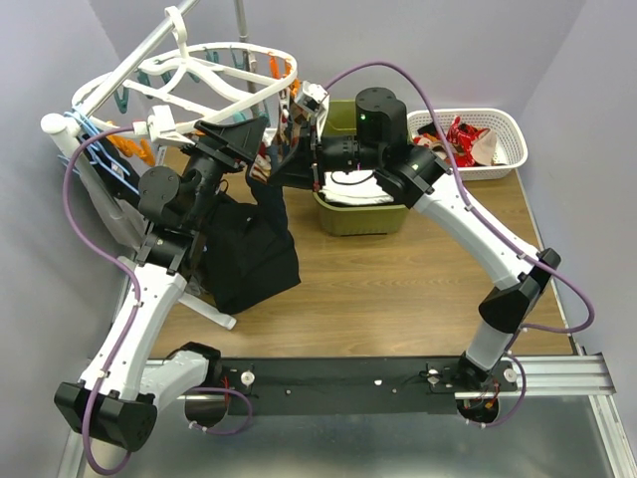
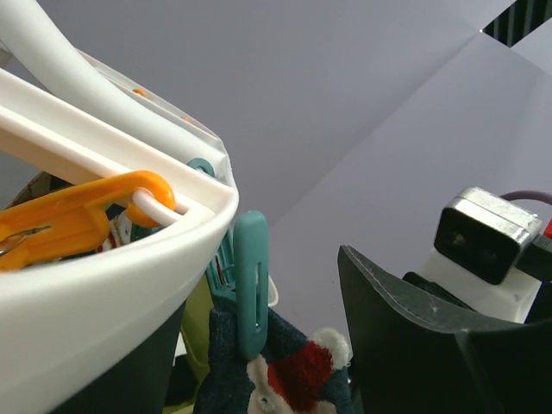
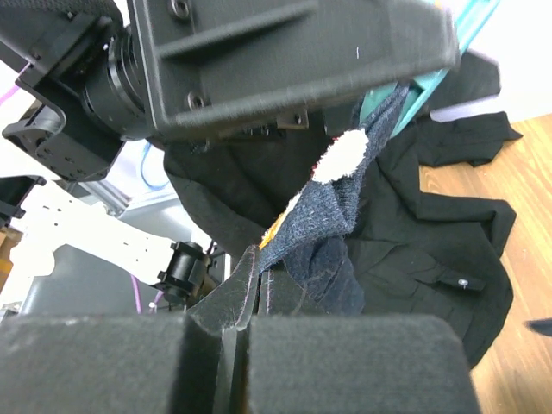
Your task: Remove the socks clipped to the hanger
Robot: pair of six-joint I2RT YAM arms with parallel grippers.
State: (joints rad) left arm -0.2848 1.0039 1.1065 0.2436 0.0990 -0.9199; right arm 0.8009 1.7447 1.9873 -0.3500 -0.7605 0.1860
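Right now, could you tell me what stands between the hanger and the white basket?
An olive-green bin holding a folded white cloth, seen in the top view.

Robot lab cell, plain lilac partition walls (image 1: 418, 35), wooden table (image 1: 398, 289)

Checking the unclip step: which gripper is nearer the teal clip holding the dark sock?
Left. The left gripper, open, sits right at the teal clip; the right gripper is shut on the sock, below the clip.
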